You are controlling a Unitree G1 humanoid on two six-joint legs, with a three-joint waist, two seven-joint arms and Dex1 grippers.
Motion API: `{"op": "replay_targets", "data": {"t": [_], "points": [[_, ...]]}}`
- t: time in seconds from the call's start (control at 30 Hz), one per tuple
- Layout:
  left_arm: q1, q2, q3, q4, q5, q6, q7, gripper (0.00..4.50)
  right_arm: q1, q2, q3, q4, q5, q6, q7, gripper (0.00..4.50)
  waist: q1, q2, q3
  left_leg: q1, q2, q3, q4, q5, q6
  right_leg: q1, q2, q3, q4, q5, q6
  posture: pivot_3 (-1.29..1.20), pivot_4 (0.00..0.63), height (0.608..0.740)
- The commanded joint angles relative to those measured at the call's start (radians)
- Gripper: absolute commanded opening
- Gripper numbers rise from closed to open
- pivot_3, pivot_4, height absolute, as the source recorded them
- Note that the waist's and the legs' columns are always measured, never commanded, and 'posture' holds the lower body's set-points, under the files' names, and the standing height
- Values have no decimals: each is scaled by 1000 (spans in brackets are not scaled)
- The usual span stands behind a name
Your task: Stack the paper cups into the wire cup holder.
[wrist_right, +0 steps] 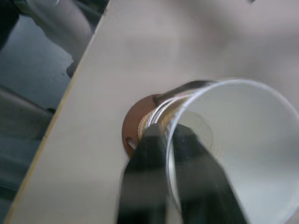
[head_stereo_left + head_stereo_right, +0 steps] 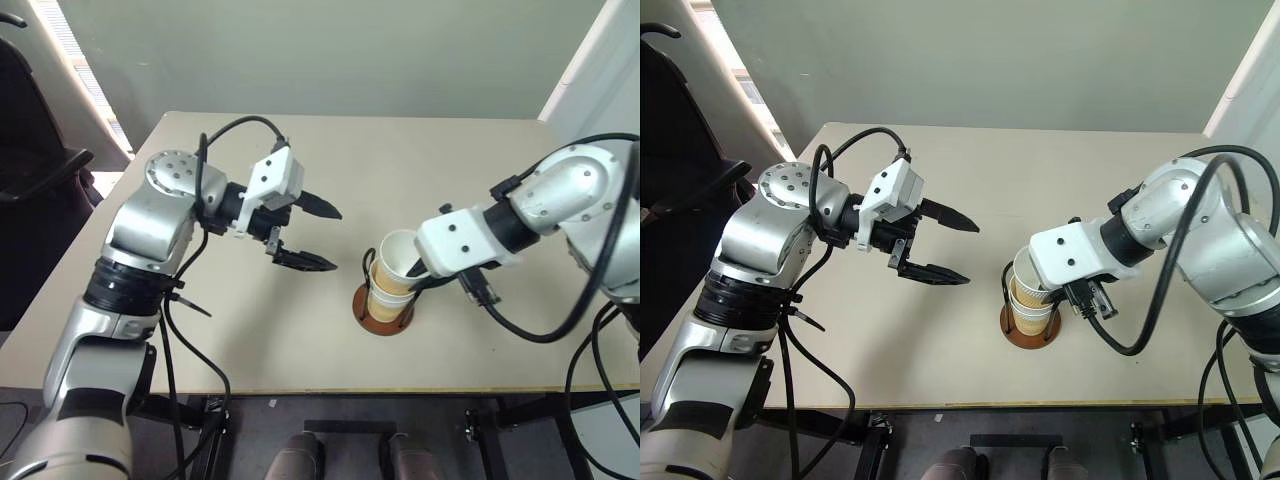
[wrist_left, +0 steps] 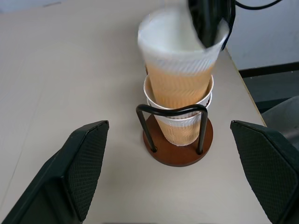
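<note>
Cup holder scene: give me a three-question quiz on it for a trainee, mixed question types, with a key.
1. True or false: the wire cup holder stands on the table with paper cups nested in it.
2. Which hand pinches the rim of the top paper cup? A) left hand B) right hand C) neither
3. Fill in: the left hand hovers beside the holder with its fingers ____.

Key:
1. True.
2. B: the right hand has one finger inside and one outside the rim.
3. Open, holding nothing.
</note>
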Motion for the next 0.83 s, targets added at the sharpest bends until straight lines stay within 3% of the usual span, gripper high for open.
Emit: {"op": "replay_targets", "data": {"t": [0.03, 0.13, 0.27, 0.4, 0.6, 0.7, 0.83], "points": [[-25, 2, 13, -16, 2, -10, 0, 4500, -37, 19, -23, 20, -29, -5, -11, 1666, 0, 0, 0, 0, 0, 0, 0, 0, 0, 0, 0, 0, 0, 0, 0, 0, 150, 740], [-20, 5, 14, -20, 1, -10, -2, 4500, -91, 43, -77, 46, 19, 77, -10, 2619, -1, 0, 0, 0, 0, 0, 0, 0, 0, 0, 0, 0, 0, 0, 0, 0, 150, 740], [-11, 14, 18, -22, 3, -13, 0, 4500, -170, 25, -181, 121, 87, 217, -33, 2619, 0, 0, 0, -1, 0, 0, -1, 0, 0, -1, 0, 0, -1, -1, -2, 0, 150, 740], [2, 35, 36, 9, 21, -38, 16, 4500, -114, -27, -289, 165, 101, 268, -107, 2619, 6, 0, 0, -1, 0, -1, -1, 0, 0, 0, 0, 0, -2, -3, -6, 0, 150, 740], [-5, 71, 126, 133, 28, -41, 102, 4500, 92, -38, -493, 251, 94, 301, -331, 2619, 6, 0, 0, 0, 0, -1, -1, 0, -3, -1, 0, 0, 0, 2, 3, 0, 150, 740], [43, 84, 173, 179, 37, -29, 180, 4500, 258, -32, -583, 253, 109, 324, -409, 2619, 5, 0, 0, 1, 0, -1, -4, 1, -4, -1, 0, 0, 0, 3, 5, 0, 150, 740], [120, 105, 219, 197, 39, -14, 239, 4500, 360, 18, -659, 222, 128, 362, -530, 2619, 5, 1, 0, 1, 0, 0, -5, 1, -4, -2, 0, 1, 0, 3, 5, 0, 150, 740]]}}
